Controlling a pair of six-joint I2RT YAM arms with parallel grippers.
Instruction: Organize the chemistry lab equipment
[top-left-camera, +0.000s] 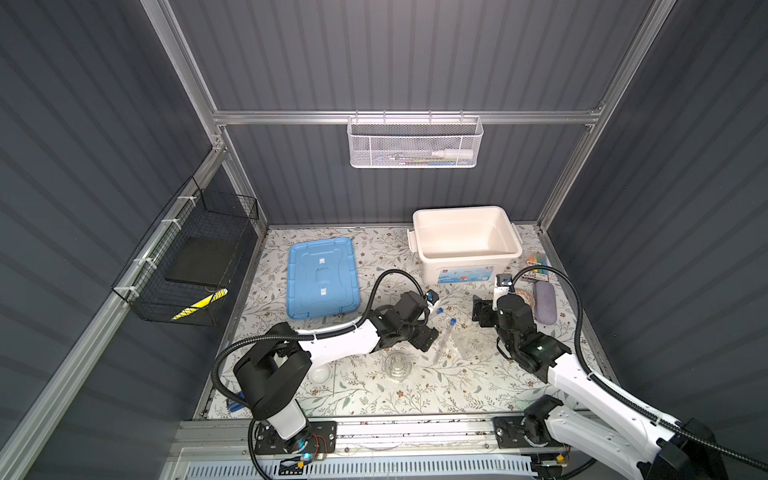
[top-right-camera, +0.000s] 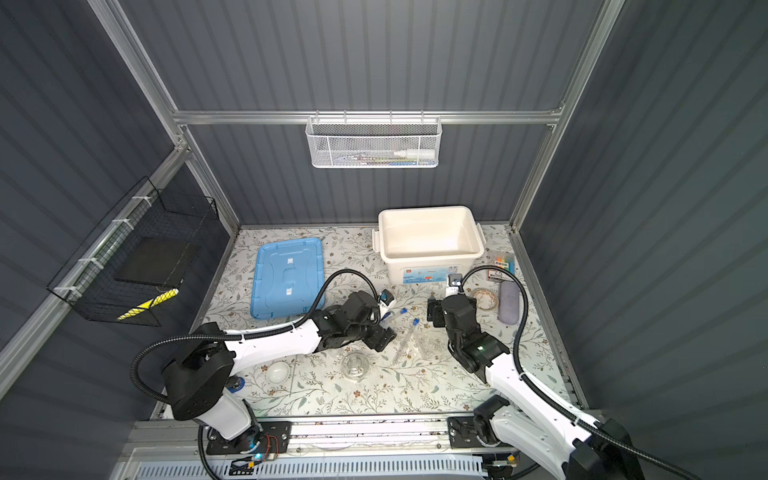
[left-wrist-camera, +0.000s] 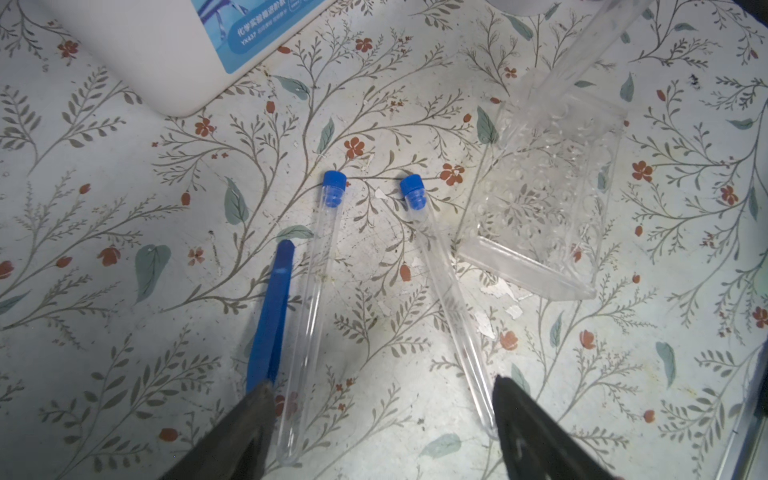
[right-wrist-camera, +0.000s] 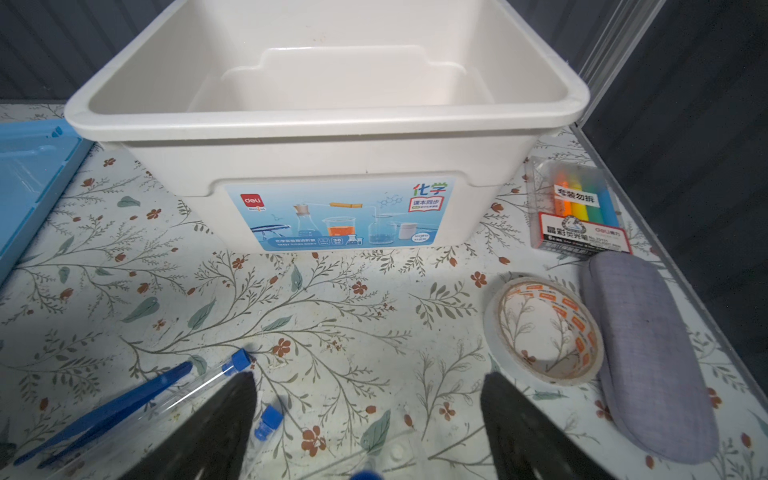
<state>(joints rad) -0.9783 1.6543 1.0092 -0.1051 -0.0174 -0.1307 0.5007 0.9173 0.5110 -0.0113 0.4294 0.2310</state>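
Tweezers (left-wrist-camera: 270, 320) clear only in wrist views; left hand (left-wrist-camera: 380, 384), right hand (right-wrist-camera: 369, 376) both apart.

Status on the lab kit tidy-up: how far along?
Done: only the blue lid is off; the white bin looks empty. In hand: nothing. The left end effector is open over two test tubes; the right end effector is open and empty. Left: tubes, tweezers, clear well plate, glassware and white dish, all on the table.
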